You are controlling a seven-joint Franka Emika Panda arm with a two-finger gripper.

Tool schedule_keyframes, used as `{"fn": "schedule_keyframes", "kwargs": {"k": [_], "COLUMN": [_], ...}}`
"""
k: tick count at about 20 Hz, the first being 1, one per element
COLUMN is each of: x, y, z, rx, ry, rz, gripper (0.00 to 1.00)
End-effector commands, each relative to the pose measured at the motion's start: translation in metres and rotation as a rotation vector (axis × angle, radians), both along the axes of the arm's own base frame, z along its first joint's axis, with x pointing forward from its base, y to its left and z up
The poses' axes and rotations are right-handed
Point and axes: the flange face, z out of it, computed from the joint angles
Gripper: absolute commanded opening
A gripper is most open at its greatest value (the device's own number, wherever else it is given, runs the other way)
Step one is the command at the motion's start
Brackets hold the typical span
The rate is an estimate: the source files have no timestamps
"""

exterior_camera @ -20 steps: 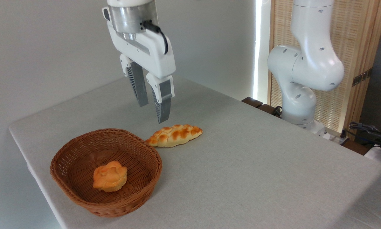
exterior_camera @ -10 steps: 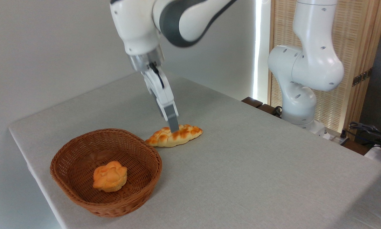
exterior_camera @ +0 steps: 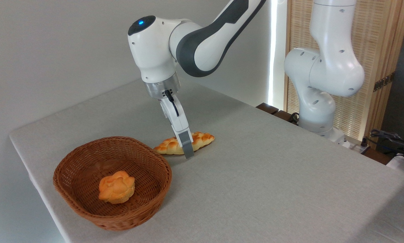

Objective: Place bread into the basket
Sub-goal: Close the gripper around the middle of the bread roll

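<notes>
Gripper was seen lowered onto the bread, near finger crossing in front of the loaf at about its middle, tip down at the table surface. The second finger was hidden behind the first – jaw spacing could not be read, so whether the loaf was clamped or only straddled could not be told. Gripper body was tilted, sloping up and to the left to the silver wrist flange, with a black cable run along its side.

Bread was lying flat on the table, not lifted, long axis running left-right with the right end slightly farther back. Its left tip was just beside the basket rim on the far-right side; contact with the rim could not be confirmed.

Basket was sitting on the table toward the front-left corner, upright. One small round orange bun was resting inside it, on the bottom – slightly front of centre.

Arm was arched in from the upper right, a blue light lit on the joint above the wrist. Robot base was mounted past the table's far-right edge, in front of a wooden slatted screen. Cables were bunched at the far right edge of view.
</notes>
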Motion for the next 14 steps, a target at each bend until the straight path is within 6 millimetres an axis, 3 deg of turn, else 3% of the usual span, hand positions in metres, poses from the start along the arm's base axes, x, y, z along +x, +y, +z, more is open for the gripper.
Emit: {"fn": "schedule_keyframes", "kwargs": {"k": [1,10,14], "x": [-0.001,-0.006,-0.010], "y": [0.001,0.000,-0.012], "z": [-0.012,-0.007,0.013], "rx": [0.010,0.022,0.039], "ry": [0.004,0.047,0.109], "rz": [-0.020,-0.016,-0.048], "gripper": [0.08,0.00,0.00]}}
